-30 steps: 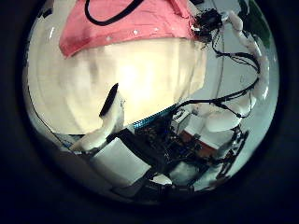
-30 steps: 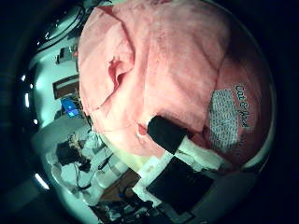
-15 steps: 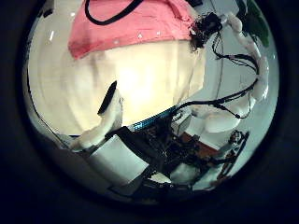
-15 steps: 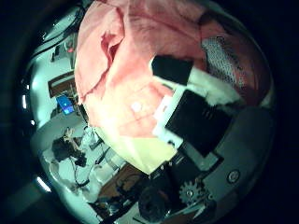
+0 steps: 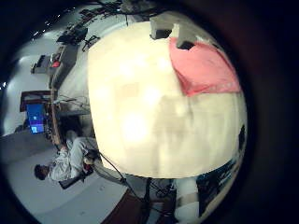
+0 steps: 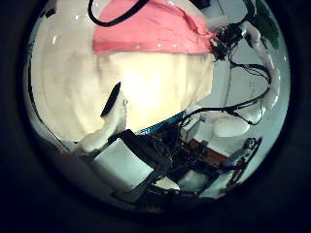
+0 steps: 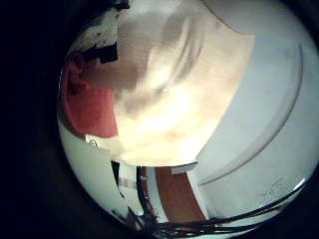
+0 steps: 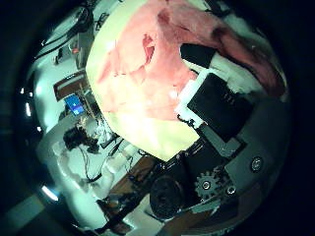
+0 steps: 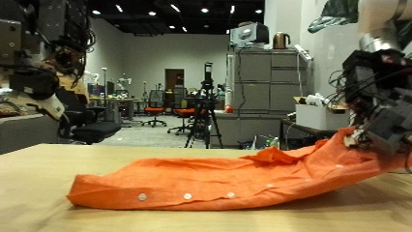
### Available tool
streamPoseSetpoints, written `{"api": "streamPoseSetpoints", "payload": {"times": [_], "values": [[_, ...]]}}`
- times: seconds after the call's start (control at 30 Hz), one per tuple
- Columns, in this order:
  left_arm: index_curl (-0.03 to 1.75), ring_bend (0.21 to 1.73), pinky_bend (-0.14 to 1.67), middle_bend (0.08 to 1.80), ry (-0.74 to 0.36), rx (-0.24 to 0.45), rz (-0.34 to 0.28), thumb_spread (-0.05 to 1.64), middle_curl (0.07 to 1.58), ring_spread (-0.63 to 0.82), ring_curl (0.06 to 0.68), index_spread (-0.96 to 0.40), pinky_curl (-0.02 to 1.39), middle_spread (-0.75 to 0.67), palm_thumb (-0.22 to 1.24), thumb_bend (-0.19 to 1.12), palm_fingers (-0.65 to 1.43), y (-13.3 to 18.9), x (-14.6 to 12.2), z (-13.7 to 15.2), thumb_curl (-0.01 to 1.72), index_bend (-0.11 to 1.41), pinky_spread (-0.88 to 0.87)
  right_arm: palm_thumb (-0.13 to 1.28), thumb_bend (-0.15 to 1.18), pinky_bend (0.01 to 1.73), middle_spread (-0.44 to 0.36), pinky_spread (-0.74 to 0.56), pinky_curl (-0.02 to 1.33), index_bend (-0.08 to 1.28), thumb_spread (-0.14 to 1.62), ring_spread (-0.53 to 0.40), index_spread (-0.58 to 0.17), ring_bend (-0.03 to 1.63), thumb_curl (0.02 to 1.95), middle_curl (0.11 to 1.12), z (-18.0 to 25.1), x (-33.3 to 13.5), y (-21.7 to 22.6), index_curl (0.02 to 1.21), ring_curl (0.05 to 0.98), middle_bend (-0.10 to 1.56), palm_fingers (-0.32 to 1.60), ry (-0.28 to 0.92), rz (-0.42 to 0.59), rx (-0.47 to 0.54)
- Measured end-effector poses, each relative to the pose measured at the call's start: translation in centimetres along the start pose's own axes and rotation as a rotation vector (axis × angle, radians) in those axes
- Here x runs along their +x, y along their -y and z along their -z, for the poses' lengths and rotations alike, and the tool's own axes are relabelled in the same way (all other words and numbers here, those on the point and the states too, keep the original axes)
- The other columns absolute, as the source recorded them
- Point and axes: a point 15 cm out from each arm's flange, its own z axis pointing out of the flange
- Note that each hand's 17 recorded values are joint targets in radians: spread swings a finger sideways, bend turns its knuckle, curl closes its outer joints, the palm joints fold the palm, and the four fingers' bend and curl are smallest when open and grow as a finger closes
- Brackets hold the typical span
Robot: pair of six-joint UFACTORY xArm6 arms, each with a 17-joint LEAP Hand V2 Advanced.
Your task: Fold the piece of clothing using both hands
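shirt [image 9: 219, 179] flat on desk [image 9: 39, 179], far end raised | right hand [image 9: 376, 116] pinches that end | left hand [image 9: 36, 82] high, empty, fingers relaxed | advice: lift edge evenly, carry toward left end, keep cloth taut

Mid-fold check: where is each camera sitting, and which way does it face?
Outside view: at table height, facing across orange garment; left hand high, right hand grips one end.
Left little finger side: high, facing down on table.
Left thumb side: same, own finger shows.
Right little finger side: low, facing table and garment.
Right thumb side: close on garment, own fingers across it.
Shared: all see the garment.
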Motion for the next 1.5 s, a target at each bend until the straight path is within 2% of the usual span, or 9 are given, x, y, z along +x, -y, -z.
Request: {"api": "streamPoseSetpoints", "payload": {"times": [0.13, 0.3, 0.4, 0.7, 0.8, 1.1, 1.5], "values": [[0.33, 0.51, 0.29, 0.19, -0.002, 0.0, 0.005, 1.07, 0.34, 0.3, 0.206, 0.03, 0.32, 0.15, 0.56, -0.02, 0.19, -0.2, -0.3, -0.1, 0.36, 0.17, 0.3, 1.15, 0.14, 1.35, -0.089, -0.21, 0.63, 1.18, 0.88, -0.176, -0.213, 1.43, 0.77, 0.68, 2.1, -1.8, -0.4, 0.69, 0.599, 1.31, 1.19, -0.027, 0.033, 0.04], [0.33, 0.51, 0.3, 0.19, -0.014, 0.005, 0.027, 1.07, 0.34, 0.3, 0.205, 0.03, 0.32, 0.15, 0.56, -0.02, 0.19, -1.2, -1.5, -0.1, 0.36, 0.17, 0.3, 1.15, 0.13, 1.33, -0.092, -0.2, 0.66, 1.19, 0.88, -0.175, -0.208, 1.43, 0.83, 0.67, 5.5, -7.2, -0.3, 0.69, 0.606, 1.32, 1.18, -0.085, 0.124, 0.107], [0.33, 0.51, 0.3, 0.19, -0.023, 0.008, 0.029, 1.07, 0.33, 0.29, 0.206, 0.03, 0.32, 0.15, 0.56, -0.02, 0.18, -1.7, -1.4, -0.2, 0.36, 0.17, 0.29, 1.14, 0.12, 1.32, -0.093, -0.2, 0.68, 1.2, 0.88, -0.173, -0.207, 1.43, 0.86, 0.67, 6.0, -10.5, -0.2, 0.69, 0.608, 1.33, 1.19, -0.111, 0.183, 0.118], [0.34, 0.52, 0.3, 0.18, -0.023, 0.021, 0.052, 1.07, 0.33, 0.29, 0.207, 0.02, 0.32, 0.15, 0.56, -0.02, 0.18, -3.7, -2.3, 0.0, 0.35, 0.17, 0.28, 1.13, 0.1, 1.29, -0.093, -0.2, 0.72, 1.2, 0.89, -0.171, -0.204, 1.44, 0.94, 0.65, 5.9, -20.3, -0.1, 0.68, 0.611, 1.34, 1.19, -0.173, 0.312, 0.139], [0.34, 0.52, 0.3, 0.18, -0.028, 0.022, 0.059, 1.07, 0.33, 0.29, 0.208, 0.02, 0.32, 0.15, 0.56, -0.02, 0.18, -4.1, -2.3, 0.0, 0.35, 0.17, 0.28, 1.13, 0.1, 1.28, -0.093, -0.2, 0.73, 1.2, 0.89, -0.171, -0.204, 1.44, 0.97, 0.65, 5.9, -22.2, -0.1, 0.68, 0.61, 1.34, 1.19, -0.184, 0.338, 0.152], [0.34, 0.52, 0.31, 0.19, -0.024, 0.033, 0.064, 1.07, 0.32, 0.29, 0.209, 0.01, 0.32, 0.15, 0.56, -0.02, 0.18, -4.8, -2.2, 0.3, 0.35, 0.18, 0.28, 1.13, 0.08, 1.25, -0.092, -0.22, 0.76, 1.2, 0.89, -0.173, -0.202, 1.44, 1.03, 0.64, 6.0, -30.7, 0.7, 0.68, 0.608, 1.34, 1.19, -0.217, 0.429, 0.27], [0.35, 0.52, 0.32, 0.18, -0.032, 0.032, 0.084, 1.07, 0.32, 0.29, 0.207, 0.0, 0.32, 0.15, 0.56, -0.02, 0.18, -6.3, -2.8, -0.6, 0.35, 0.18, 0.29, 1.13, 0.03, 1.22, -0.091, -0.22, 0.8, 1.2, 0.87, -0.174, -0.204, 1.44, 1.1, 0.63, 3.8, -41.2, 0.9, 0.67, 0.603, 1.34, 1.21, -0.23, 0.579, 0.364]]}}
